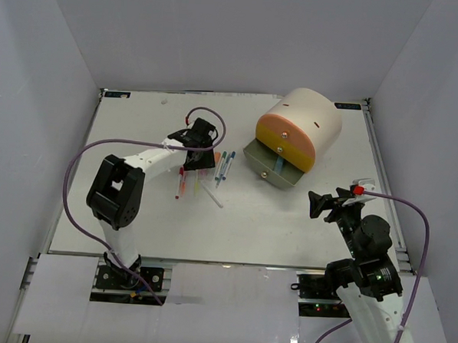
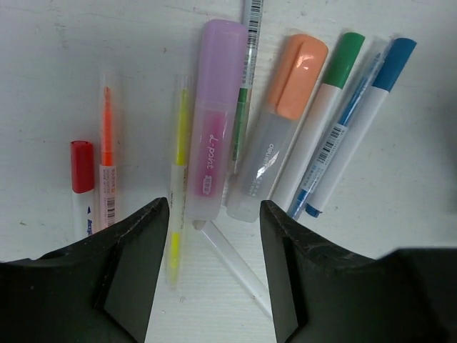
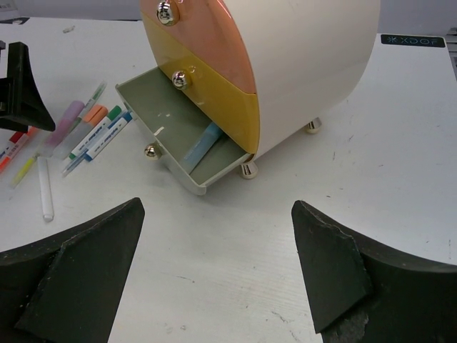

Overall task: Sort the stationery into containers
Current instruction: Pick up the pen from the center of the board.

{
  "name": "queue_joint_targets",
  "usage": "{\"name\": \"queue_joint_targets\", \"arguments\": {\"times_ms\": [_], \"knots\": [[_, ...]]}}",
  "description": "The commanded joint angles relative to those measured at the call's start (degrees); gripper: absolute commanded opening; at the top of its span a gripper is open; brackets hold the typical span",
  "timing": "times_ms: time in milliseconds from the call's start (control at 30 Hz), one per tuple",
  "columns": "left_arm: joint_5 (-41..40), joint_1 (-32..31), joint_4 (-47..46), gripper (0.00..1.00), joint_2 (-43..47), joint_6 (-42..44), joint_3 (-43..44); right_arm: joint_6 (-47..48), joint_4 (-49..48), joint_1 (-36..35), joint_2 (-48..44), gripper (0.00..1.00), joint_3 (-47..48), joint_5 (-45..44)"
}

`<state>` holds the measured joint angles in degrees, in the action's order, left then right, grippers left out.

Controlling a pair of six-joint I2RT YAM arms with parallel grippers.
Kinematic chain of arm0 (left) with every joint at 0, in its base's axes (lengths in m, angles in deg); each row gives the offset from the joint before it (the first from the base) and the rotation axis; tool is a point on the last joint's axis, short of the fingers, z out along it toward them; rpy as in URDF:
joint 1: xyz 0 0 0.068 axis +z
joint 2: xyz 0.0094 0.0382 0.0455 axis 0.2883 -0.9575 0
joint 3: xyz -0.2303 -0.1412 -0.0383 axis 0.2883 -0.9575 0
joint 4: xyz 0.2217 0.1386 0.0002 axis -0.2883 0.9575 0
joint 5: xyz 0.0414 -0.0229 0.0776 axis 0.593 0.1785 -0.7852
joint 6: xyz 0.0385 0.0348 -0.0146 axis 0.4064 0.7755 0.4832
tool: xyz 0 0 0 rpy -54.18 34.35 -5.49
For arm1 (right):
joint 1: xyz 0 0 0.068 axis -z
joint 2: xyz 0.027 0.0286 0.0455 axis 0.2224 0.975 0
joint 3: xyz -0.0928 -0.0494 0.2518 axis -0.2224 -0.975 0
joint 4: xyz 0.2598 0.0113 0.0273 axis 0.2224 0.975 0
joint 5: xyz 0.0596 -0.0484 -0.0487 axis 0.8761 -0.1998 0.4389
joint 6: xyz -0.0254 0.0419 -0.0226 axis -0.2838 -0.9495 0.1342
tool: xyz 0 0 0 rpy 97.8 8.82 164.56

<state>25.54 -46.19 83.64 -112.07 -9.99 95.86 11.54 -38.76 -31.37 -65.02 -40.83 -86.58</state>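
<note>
Left gripper (image 2: 214,207) sits low over the stationery cluster (image 1: 206,170), centre-left of the top view. Its fingers (image 2: 139,250) are apart and clamped on nothing. The bottom end of the translucent purple highlighter (image 2: 212,107) lies between the tips.
Left of it: thin yellow pen (image 2: 180,157), thin orange pen (image 2: 107,150), red-capped white marker (image 2: 82,171).
Right of it: orange-capped clear highlighter (image 2: 285,107), green-capped white marker (image 2: 325,121), blue-capped white marker (image 2: 371,107).
All lie flat on the white worktop (image 1: 249,226), side by side and roughly parallel. A thin clear tube (image 2: 235,264) lies crosswise below them.

Right gripper (image 3: 218,207) is at lower right of the top view, well apart from the pens. Its fingers are wide apart and empty.

Cream cylindrical organiser (image 3: 314,64) lies on its side at upper right of the worktop. Orange-pink drawer (image 3: 214,36) and yellow drawer (image 3: 214,100) are closed. Grey drawer (image 3: 153,107) is pulled out, with a pale blue bar (image 3: 202,143) inside.
</note>
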Motion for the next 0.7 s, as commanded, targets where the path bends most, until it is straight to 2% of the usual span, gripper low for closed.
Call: {"name": "queue_joint_targets", "arguments": {"times_ms": [0, 267, 667], "knots": [[0.2, 1.0, 0.4, 0.64, -0.2, 2.2, 4.0, -0.6, -3.4, -0.3, -0.5, 0.90, -0.3, 0.2], [0.5, 1.4, 0.4, 0.51, -3.9, 3.1, 7.2, -0.6, -4.0, -0.3, -0.6, 0.90, -0.7, 0.2], [1.7, 2.3, 0.9, 0.48, -8.0, 3.2, 9.0, -0.6, -4.3, -0.3, -0.5, 0.90, -1.0, 0.2]]}}
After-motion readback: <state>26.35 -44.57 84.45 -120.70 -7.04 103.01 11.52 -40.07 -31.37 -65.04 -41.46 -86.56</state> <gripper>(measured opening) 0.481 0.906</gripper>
